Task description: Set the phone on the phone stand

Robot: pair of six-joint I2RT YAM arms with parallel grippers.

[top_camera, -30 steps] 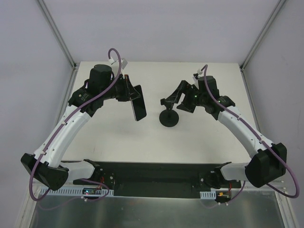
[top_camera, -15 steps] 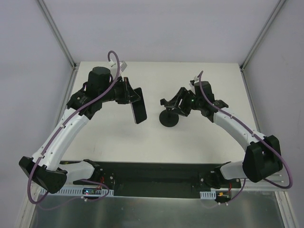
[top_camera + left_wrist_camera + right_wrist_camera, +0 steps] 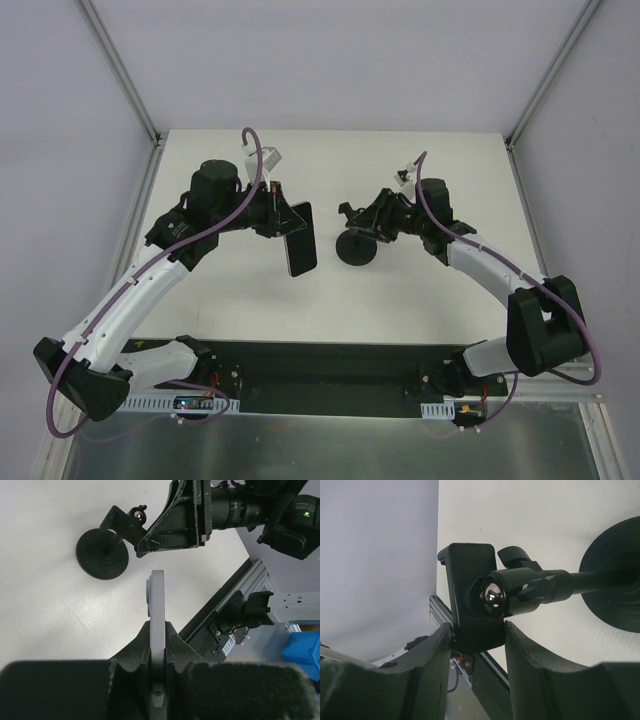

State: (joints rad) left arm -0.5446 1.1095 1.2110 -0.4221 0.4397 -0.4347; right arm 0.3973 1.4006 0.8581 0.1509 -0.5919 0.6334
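The phone is a thin black slab held on edge above the table by my left gripper, which is shut on its upper end. In the left wrist view the phone shows edge-on between the fingers. The phone stand stands just right of the phone, with its round disc base on the table. My right gripper is closed round the stand's clamp head, with both fingers against its sides. The stand's post and base run off to the right in the right wrist view.
The stand's base and my right gripper show ahead of the phone in the left wrist view. A black rail runs along the table's near edge. Grey walls close off the table's left, right and far sides.
My left arm has carried the phone right and a little nearer, closer to the stand. My right gripper has moved left onto the stand's clamp head.
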